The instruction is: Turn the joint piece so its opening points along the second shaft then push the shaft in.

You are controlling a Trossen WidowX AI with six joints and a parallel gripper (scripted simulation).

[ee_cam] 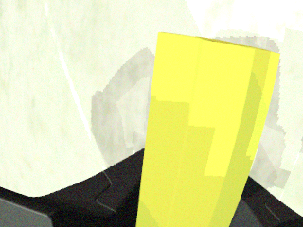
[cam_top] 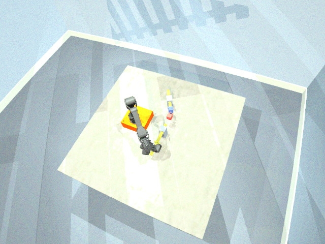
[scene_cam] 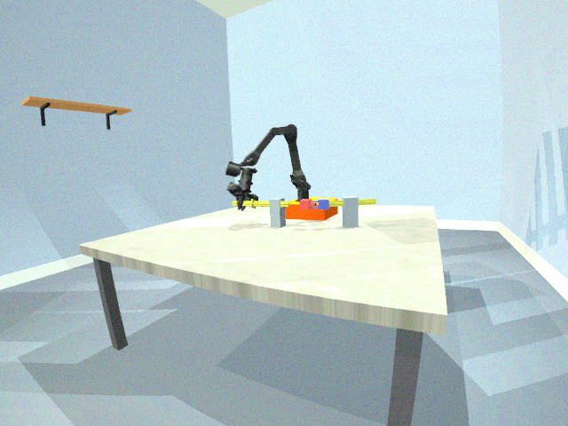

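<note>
Second shaft (cam_top: 158,137) pinched by gripper (cam_top: 151,148); pale table (scene_cam: 366,284), blue walls.

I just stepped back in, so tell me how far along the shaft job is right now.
Done so far, apparently: the red joint piece looks turned toward the sliding shaft. In hand: the gripper is shut on the yellow shaft near its outer end. Left: seat it in the opening, though insertion depth is unclear, then release and hold still.

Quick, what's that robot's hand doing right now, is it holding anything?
Hand: closed on the free end of the yellow sliding shaft.
</note>
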